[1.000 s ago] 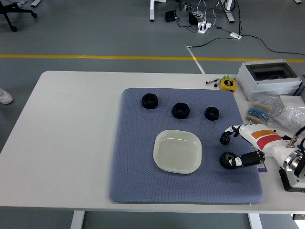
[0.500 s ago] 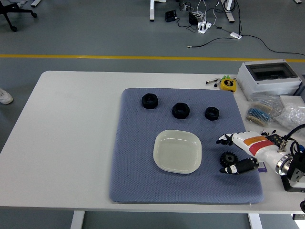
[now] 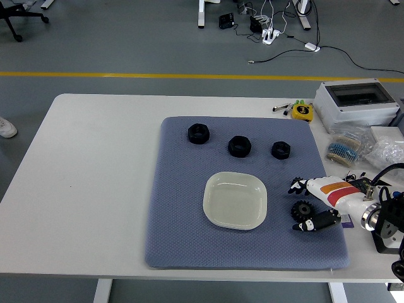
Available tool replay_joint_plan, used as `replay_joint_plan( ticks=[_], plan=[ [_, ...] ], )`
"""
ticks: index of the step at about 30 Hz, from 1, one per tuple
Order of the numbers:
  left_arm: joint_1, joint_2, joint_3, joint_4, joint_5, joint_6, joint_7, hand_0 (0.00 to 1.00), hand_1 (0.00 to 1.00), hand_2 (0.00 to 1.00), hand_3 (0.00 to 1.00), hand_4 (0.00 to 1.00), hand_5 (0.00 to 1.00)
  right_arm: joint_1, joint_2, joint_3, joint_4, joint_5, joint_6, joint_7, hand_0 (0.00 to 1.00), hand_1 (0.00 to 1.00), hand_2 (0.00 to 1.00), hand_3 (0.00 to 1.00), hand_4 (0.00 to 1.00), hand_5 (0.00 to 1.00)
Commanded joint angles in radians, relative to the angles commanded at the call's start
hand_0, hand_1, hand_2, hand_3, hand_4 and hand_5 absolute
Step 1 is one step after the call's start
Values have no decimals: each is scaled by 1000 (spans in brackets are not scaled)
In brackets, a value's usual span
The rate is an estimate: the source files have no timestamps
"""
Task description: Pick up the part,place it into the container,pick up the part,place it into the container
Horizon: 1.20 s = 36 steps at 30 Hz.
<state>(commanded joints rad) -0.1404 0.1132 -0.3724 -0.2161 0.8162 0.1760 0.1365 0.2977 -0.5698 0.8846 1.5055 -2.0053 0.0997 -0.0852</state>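
The right hand (image 3: 307, 205) has come down toward the tabletop, its fingers apart around the gear (image 3: 302, 209) without gripping it, so the container (image 3: 235, 200) remains empty.

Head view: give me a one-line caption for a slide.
Right hand poised around a black gear on the blue mat, beside an empty white dish; three black nuts wait behind.

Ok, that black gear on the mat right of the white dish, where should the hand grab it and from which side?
Likely by its toothed rim. The gear lies flat on the blue mat, so there's nothing to hook underneath. Come down from above and from the right, where the right hand already has fingers on both sides of it, pinching opposite edges. The white dish sits clear to its left.
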Motion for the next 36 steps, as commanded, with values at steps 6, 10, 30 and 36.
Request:
replay_joint_plan(
  ticks=[6, 10, 30, 36],
  plan=[
    [-1, 0, -3, -1, 7, -3, 1, 704, 650, 679, 580, 672, 630, 14, 4, -14, -30, 10, -6, -2, 493, 598, 670, 633, 998, 391],
    [-1, 1, -4, -1, 8, -2, 1, 705, 650, 680, 580, 672, 630, 17, 6, -15, -49, 15, -11, -2, 449, 564, 645, 587, 998, 396],
    [-2, -1, -17, -2, 28, -7, 6, 704, 651, 680, 581, 671, 627, 14, 8, -21, -84, 37, -29, -1, 256, 421, 486, 515, 863, 343],
    [-3, 0, -22, -2, 35, -10, 6, 704, 651, 680, 581, 671, 626, 13, 8, -24, -82, 48, -48, 1, 152, 338, 426, 488, 811, 358]
  ],
)
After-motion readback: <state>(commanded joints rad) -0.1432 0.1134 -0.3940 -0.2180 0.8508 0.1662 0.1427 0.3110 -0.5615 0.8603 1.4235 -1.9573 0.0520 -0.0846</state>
